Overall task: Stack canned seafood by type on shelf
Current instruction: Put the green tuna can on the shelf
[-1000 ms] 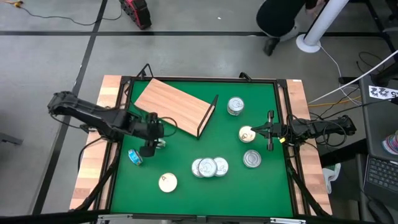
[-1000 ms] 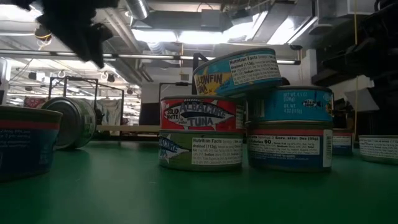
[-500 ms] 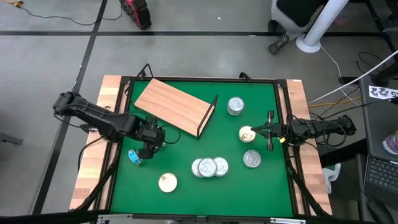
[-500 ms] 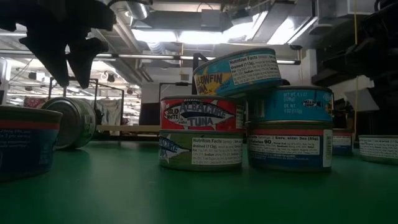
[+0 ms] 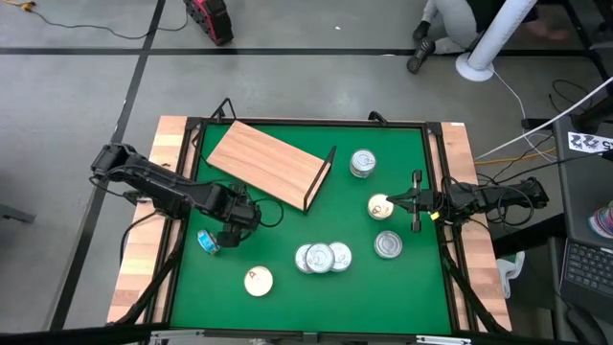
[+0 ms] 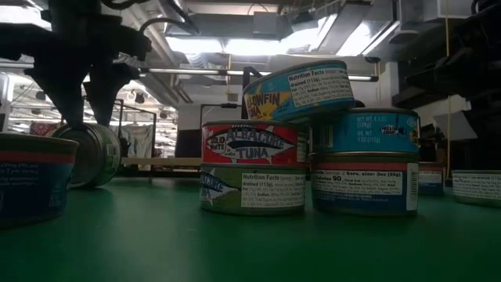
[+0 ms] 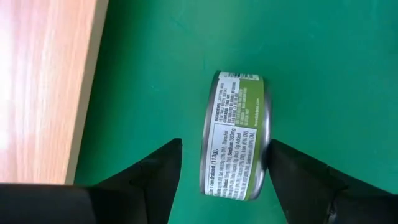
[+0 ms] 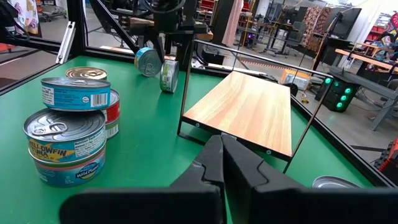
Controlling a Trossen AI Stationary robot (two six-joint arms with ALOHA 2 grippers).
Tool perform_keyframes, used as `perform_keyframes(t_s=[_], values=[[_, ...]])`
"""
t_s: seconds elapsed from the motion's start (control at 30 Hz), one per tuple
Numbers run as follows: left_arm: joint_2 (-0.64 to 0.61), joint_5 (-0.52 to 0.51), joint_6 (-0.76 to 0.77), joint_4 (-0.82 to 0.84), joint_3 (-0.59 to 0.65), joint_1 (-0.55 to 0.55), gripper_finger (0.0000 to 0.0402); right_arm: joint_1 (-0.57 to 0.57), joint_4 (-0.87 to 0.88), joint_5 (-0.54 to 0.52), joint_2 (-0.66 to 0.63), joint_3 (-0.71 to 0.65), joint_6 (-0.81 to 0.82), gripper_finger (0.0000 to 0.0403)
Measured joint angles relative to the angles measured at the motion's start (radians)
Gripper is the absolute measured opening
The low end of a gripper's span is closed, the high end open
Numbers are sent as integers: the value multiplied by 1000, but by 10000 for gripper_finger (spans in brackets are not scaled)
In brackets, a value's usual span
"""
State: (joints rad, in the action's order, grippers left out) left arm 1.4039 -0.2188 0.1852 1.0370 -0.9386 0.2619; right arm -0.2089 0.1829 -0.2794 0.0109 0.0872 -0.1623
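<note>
Cans are spread over the green surface (image 5: 383, 287) around the shelf (image 5: 263, 163), which lies flat near the far-left corner, with its black wire end turned toward the middle. A green-label can (image 7: 235, 137) is seen standing on its edge just beside the shelf's near side, and the left tool (image 5: 241, 219) is lowered over it with its fingers (image 7: 149, 177) open, one on each side, not yet closed on it. A teal can (image 5: 208, 241) lies near the same tool. A cluster of stacked cans (image 5: 323, 257) is placed nearer the front. The right tool (image 5: 389, 203) is kept closed, well apart from the shelf, beside a cream-top can (image 5: 379, 206).
</note>
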Motion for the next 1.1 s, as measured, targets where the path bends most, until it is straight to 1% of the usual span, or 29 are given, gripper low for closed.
perform_keyframes(t_s=[0.2,0.27,0.37,0.5,0.53,0.7,0.8,0.87,0.97,1.1], values=[[49,0,-8,-2,0,-1,229,0,0,0,0,0,0,7],[56,6,-8,-3,0,-1,223,0,0,0,0,0,0,7],[61,13,-8,-6,0,-1,198,0,0,0,0,0,0,7],[60,13,-3,-23,0,-1,146,0,0,0,0,0,0,7],[60,13,-2,-31,0,-1,140,0,0,0,0,0,0,7],[61,4,-4,-60,-32,-1,140,0,0,0,0,0,0,7],[61,-50,-4,-61,-79,-1,140,0,0,0,0,0,0,7],[61,-108,-19,-61,-110,-1,140,0,0,0,0,0,0,7],[60,-233,-80,-71,-147,-3,140,0,0,0,0,0,0,7],[60,-417,-174,-166,-149,-34,140,0,0,0,0,0,0,7]])
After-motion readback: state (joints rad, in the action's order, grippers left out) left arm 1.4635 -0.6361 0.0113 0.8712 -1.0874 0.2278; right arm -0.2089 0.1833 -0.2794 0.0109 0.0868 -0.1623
